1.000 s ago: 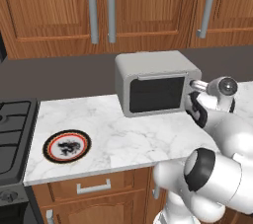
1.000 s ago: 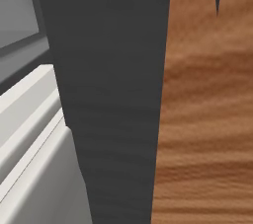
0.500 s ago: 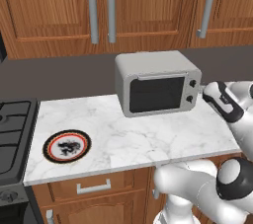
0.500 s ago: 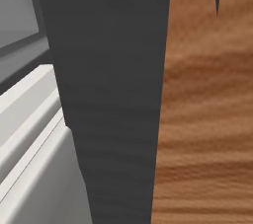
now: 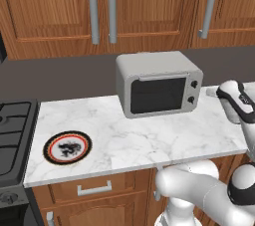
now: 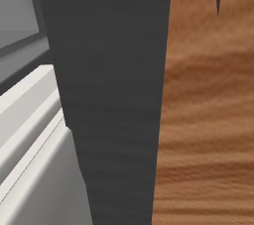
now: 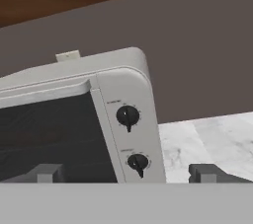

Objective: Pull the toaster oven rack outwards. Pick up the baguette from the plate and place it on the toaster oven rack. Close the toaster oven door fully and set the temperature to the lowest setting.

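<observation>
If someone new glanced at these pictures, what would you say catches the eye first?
Probably the toaster oven, a light-grey box at the back of the marble counter with its door shut and two knobs on the right. Next, the plate with its black rim and red-orange ring, lying bare near the counter's front left by the stove. The open gripper faces the knobs from close by.
</observation>
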